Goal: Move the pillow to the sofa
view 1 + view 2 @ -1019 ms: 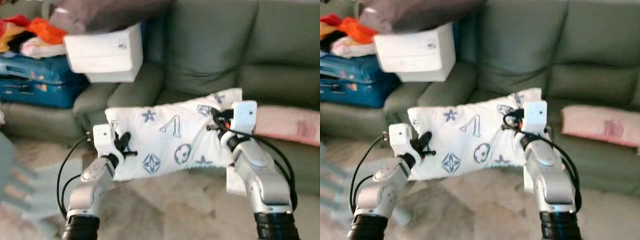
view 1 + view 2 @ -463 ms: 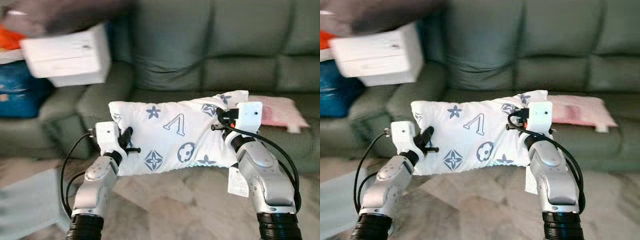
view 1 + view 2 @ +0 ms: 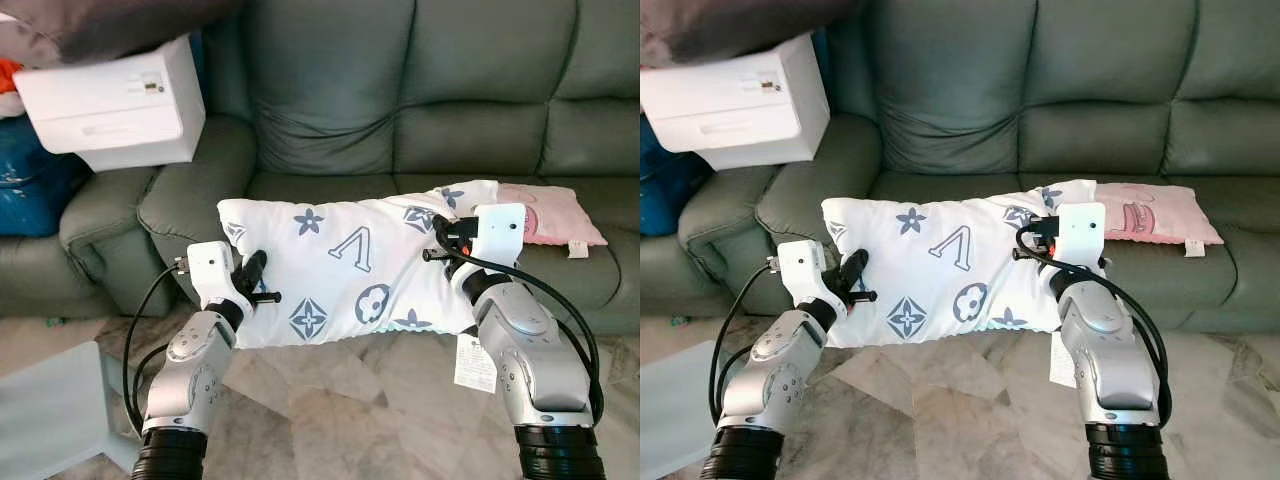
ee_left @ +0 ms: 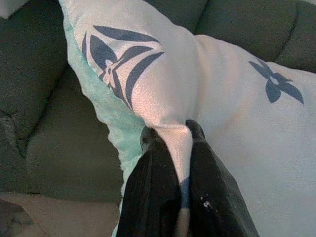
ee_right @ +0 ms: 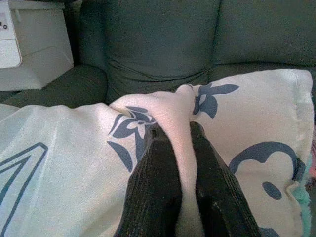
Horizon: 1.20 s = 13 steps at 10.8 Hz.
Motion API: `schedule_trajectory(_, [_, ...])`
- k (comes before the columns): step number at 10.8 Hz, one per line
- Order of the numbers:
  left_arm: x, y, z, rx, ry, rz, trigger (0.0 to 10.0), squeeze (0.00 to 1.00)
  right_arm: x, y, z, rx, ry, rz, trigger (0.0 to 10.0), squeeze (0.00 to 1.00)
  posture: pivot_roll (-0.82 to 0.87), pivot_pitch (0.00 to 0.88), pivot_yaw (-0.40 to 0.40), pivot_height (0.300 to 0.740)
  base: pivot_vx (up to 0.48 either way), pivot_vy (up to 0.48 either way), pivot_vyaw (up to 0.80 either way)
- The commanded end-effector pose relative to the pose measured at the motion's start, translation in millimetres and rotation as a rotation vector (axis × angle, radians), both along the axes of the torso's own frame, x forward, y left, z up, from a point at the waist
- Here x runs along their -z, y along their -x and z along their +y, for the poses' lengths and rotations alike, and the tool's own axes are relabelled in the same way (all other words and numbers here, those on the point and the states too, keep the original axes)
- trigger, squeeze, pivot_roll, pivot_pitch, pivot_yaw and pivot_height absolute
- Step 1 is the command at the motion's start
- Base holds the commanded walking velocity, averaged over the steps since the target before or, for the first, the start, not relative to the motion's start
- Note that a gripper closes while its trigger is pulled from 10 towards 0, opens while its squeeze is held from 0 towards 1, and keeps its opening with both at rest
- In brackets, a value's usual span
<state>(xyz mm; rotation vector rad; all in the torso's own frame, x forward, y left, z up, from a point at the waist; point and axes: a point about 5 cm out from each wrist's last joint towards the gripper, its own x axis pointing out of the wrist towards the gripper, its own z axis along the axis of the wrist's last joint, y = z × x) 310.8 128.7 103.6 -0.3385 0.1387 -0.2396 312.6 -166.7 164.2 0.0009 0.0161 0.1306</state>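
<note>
A white pillow (image 3: 345, 265) printed with blue flowers and letters hangs stretched between my two arms, in front of the dark green sofa (image 3: 330, 90). My left gripper (image 3: 250, 272) is shut on the pillow's left edge; the left wrist view has a fold of the pillow (image 4: 222, 98) pinched between the black fingers (image 4: 153, 187). My right gripper (image 3: 445, 237) is shut on the pillow's upper right corner, and in the right wrist view a fold of the pillow (image 5: 59, 148) bulges between its fingers (image 5: 153, 182). The pillow hovers over the floor, short of the seat's front edge.
A pink cushion (image 3: 545, 212) lies on the sofa seat to the right. A white box (image 3: 110, 100) sits on the sofa's left armrest, under a dark cushion (image 3: 100, 25). Blue luggage (image 3: 25, 180) stands at far left. A pale low table corner (image 3: 50, 410) is at lower left.
The camera swung right, so the sofa now sits squarely ahead and the picture has sharpened. Both grippers keep their hold; the pillow hangs more level than a second ago.
</note>
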Motion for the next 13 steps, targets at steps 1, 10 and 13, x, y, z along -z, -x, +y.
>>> schedule_trajectory(1, [-2.5,-0.4,-2.1,0.022,0.010,-0.011,10.0,0.00,-8.5,-0.9,2.4,-0.006,0.008,-0.028,10.0,0.00,-0.28,0.014,0.027,0.740,0.000,0.000,0.00])
schedule_trajectory(10, [0.5,4.2,-7.9,0.081,0.039,0.002,10.0,0.00,-9.5,-0.5,3.8,-0.015,0.001,-0.036,10.0,0.00,-0.28,0.017,0.030,0.740,0.205,0.000,-0.18])
schedule_trajectory(13, [1.0,5.8,-9.7,0.093,0.045,0.007,10.0,0.00,-9.5,0.0,3.6,-0.017,0.000,-0.034,10.0,0.00,-0.28,0.020,0.029,0.740,0.331,0.000,-0.14])
